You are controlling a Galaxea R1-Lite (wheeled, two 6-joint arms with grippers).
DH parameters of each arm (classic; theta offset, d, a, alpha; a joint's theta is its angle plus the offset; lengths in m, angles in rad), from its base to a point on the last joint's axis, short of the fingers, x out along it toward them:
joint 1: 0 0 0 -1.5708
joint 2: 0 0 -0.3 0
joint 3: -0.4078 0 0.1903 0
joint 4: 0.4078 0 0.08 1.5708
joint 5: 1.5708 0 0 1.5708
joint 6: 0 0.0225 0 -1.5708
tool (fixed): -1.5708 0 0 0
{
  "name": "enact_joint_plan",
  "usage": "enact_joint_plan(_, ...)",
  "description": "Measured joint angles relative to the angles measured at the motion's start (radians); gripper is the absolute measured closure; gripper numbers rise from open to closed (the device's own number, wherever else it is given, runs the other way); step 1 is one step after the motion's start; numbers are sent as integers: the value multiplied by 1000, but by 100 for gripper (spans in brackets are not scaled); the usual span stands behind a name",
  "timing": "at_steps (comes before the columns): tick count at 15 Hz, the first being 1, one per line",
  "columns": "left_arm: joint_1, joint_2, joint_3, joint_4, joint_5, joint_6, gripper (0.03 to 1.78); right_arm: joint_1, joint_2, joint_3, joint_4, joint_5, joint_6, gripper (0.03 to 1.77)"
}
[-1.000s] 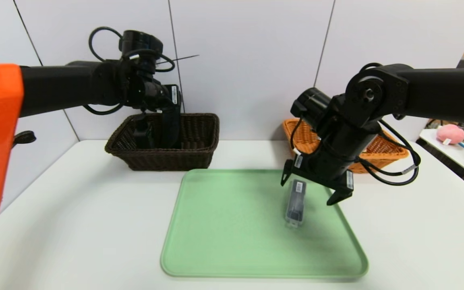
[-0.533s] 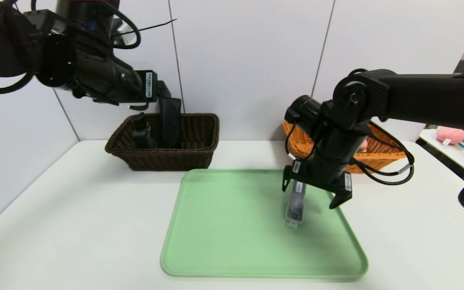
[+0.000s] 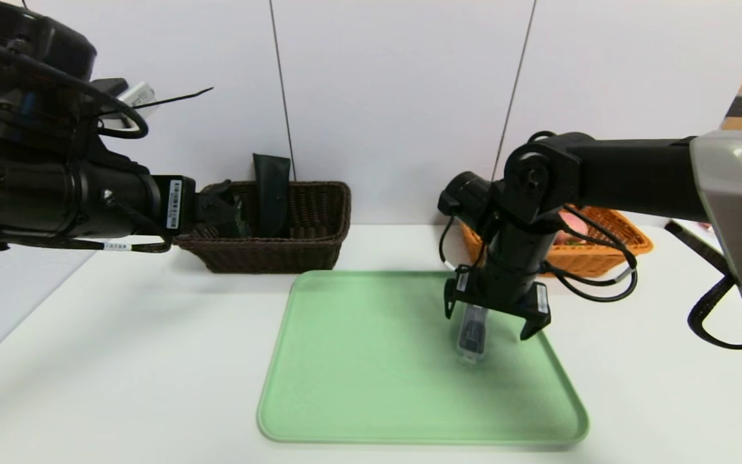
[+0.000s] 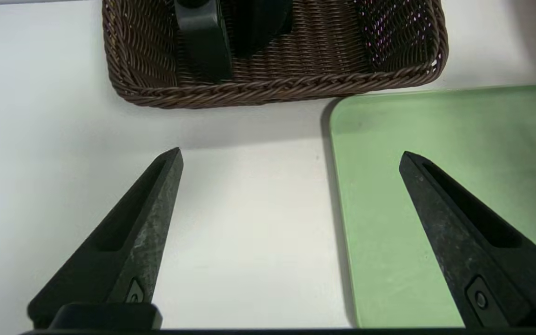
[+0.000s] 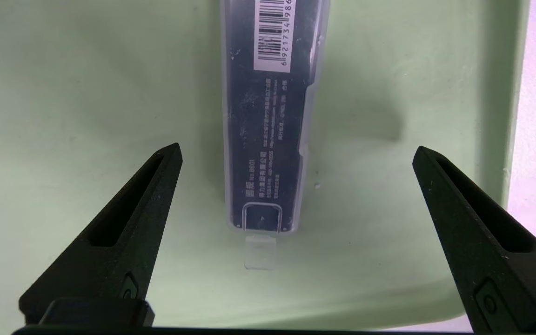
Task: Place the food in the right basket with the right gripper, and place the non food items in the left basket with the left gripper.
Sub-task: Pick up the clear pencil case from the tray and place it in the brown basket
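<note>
The slim clear barcoded case (image 3: 473,334) alone lies on the green tray (image 3: 371,386), under the wide-open right gripper (image 3: 496,319). The pouch (image 3: 271,193) and pump bottle (image 3: 226,209) already stand in the dark brown basket (image 3: 319,248); the left gripper (image 4: 291,156) hangs open, empty.
</note>
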Motion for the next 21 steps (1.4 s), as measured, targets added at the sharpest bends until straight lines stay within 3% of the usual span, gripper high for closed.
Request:
enact_joint_plan(4,0,-61,55,-18,-1,1,14,0,13,0,0,0,-1,9)
enact_joint_plan(8,-1,-72,59,-17,-1,2,14,-4,18,0,0,0,0,73)
enact_joint_plan(11,-2,-75,58,-20,-1,3,12,-6,21,0,1,1,-1,104)
enact_joint_plan(12,-1,-75,56,-20,-1,3,12,-6,22,0,1,1,0,125)
enact_joint_plan(18,-1,-77,56,-19,-1,5,12,-4,-2,2,6,16,3,125)
enact_joint_plan(21,-1,-80,54,-19,0,6,12,18,-55,2,13,96,5,125)
